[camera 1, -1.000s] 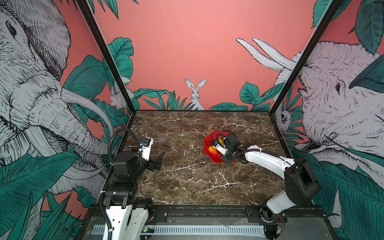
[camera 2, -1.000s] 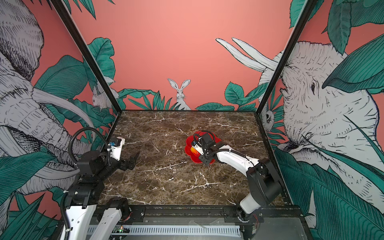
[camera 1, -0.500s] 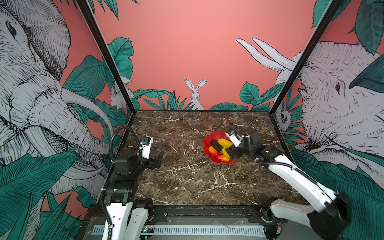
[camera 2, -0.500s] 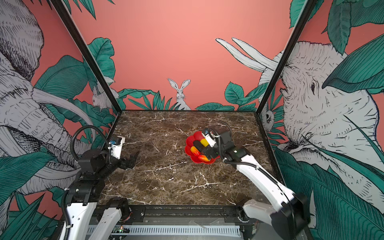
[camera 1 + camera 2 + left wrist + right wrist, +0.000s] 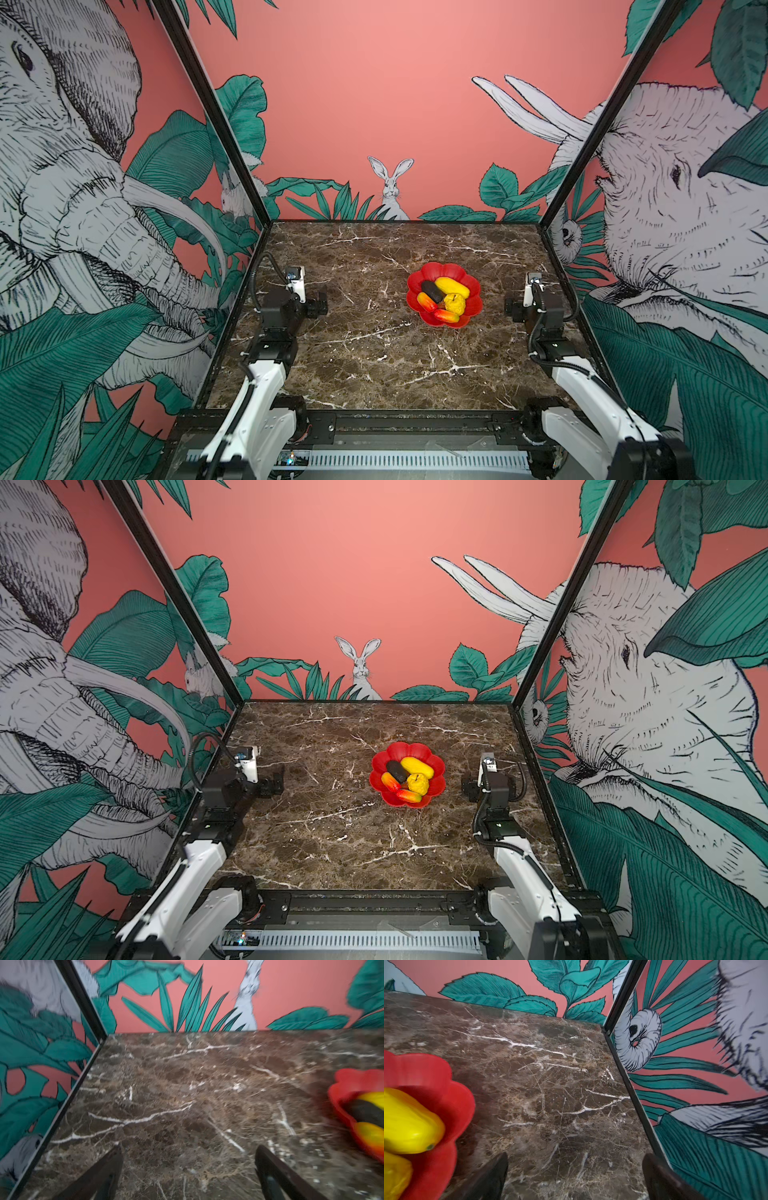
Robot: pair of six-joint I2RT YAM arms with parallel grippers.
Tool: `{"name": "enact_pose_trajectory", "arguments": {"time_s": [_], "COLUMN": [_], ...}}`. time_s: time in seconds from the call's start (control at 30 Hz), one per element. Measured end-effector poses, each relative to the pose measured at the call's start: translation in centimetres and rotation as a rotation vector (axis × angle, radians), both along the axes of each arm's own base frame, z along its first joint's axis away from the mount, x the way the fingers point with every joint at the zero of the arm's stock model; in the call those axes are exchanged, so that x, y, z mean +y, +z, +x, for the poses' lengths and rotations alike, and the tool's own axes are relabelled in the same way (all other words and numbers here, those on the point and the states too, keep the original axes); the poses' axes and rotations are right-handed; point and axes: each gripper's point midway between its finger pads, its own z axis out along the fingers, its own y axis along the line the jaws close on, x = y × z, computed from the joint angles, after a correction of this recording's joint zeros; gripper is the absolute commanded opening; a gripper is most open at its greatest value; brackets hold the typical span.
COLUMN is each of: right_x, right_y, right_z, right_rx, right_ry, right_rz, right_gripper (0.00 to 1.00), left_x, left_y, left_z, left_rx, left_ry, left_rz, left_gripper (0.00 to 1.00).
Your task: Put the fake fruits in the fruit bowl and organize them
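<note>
Your left gripper point(image 5: 189, 1148) and right gripper point(image 5: 575, 1155) gape wide, empty; a careless reach could tip the piled plastic fruits point(image 5: 453, 303) from the shallow red petalled bowl point(image 5: 473, 308).

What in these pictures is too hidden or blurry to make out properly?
Centre of the fruit bowl: covered by the fake fruits in both top views.
Left wrist view: the fruit bowl is blurred and cut off by the picture's edge; only parts of three fruits show.
Right wrist view: the edge cuts the fruit bowl; only the yellow oblong and the bumpy yellow fruit show.
</note>
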Motion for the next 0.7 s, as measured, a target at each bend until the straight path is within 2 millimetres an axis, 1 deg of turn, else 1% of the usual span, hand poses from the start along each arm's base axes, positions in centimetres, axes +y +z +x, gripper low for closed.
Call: {"name": "enact_pose_trajectory", "arguments": {"time_s": [0.07, 0.1, 0.17, 0.2, 0.23, 0.27, 0.37, 0.4, 0.43, 0.47, 0.5, 0.53, 0.63, 0.7], "right_x": [-0.3, -0.3, -0.1, 0.1, 0.3, 0.4, 0.4, 0.6, 0.8, 1.0, 1.1, 1.2, 1.5, 1.5], "right_y": [-2.3, -3.1, -4.6, -5.4, -6.0, -6.3, -5.6, -5.6, -6.0, -6.8, -7.5, -7.7, -5.9, -5.2], "right_z": [0.3, 0.5, 1.0, 1.3, 1.4, 1.5, 2.8, 3.5, 4.1, 4.6, 4.7, 5.0, 6.5, 7.0], "right_rx": [0.018, 0.014, -0.001, 0.004, 0.017, 0.023, -0.039, -0.064, -0.072, -0.050, -0.018, -0.001, -0.049, -0.072], "right_ry": [-0.013, -0.016, -0.013, -0.004, 0.005, 0.011, 0.022, 0.033, 0.048, 0.064, 0.068, 0.072, 0.083, 0.088], "right_rz": [0.034, 0.052, 0.082, 0.090, 0.096, 0.096, 0.100, 0.103, 0.106, 0.108, 0.105, 0.106, 0.101, 0.100], "right_gripper": [1.00, 0.99, 0.99, 0.99, 0.99, 0.99, 0.99, 0.99, 0.99, 0.99, 0.99, 0.99, 0.99, 0.99], "left_x": [0.3, 0.4, 0.5, 0.6, 0.6, 0.6, 1.0, 1.1, 1.3, 1.4, 1.5, 1.4, 1.4, 1.4], "left_y": [-3.9, -5.6, -7.7, -8.4, -8.4, -8.0, -6.3, -6.1, -6.4, -7.2, -7.6, -7.7, -7.2, -6.8], "left_z": [0.6, 1.0, 1.8, 2.2, 2.7, 3.4, 5.2, 5.8, 6.2, 6.2, 6.1, 6.2, 6.5, 6.8], "left_rx": [0.069, 0.095, 0.134, 0.156, 0.151, 0.124, 0.009, -0.023, -0.030, -0.006, 0.005, 0.003, -0.014, -0.028], "left_ry": [0.016, 0.021, 0.021, 0.017, 0.012, 0.010, 0.024, 0.027, 0.030, 0.033, 0.033, 0.031, 0.029, 0.029], "left_rz": [0.015, 0.025, 0.040, 0.053, 0.064, 0.076, 0.095, 0.099, 0.103, 0.106, 0.110, 0.114, 0.119, 0.121], "left_gripper": [1.00, 1.00, 1.00, 1.00, 1.00, 1.00, 1.00, 1.00, 1.00, 1.00, 1.00, 1.00, 1.00, 1.00]}}
